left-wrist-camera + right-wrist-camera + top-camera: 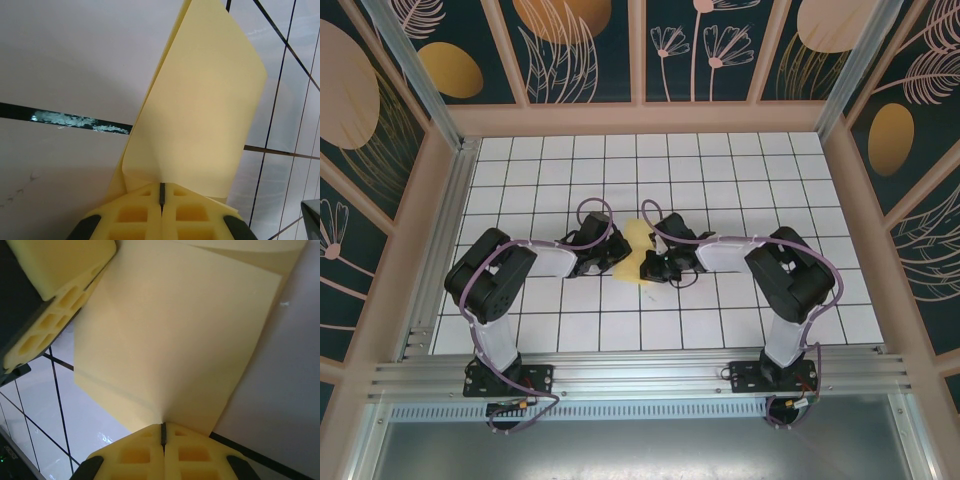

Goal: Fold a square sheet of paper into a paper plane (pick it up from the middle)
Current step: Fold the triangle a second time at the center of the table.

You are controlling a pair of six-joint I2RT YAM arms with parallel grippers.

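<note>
The square sheet of paper (638, 240) is pale yellow and held just above the table's middle between both grippers. My left gripper (616, 255) is shut on one edge of it. In the left wrist view the sheet (205, 100) rises from the closed yellow jaws of the left gripper (161, 186) in folded layers. My right gripper (653, 268) is shut on the opposite edge. In the right wrist view the right gripper (163, 426) pinches the sheet (175, 330), which fans out with a crease, and the left gripper's fingers (55, 275) sit at the upper left. The paper plane is out of view.
The white grid table (720, 180) stretches away between and beyond the arms. Wooden walls (640, 118) with dark floral panels enclose the back and sides. An aluminium rail (640, 375) carrying both arm bases runs along the near edge.
</note>
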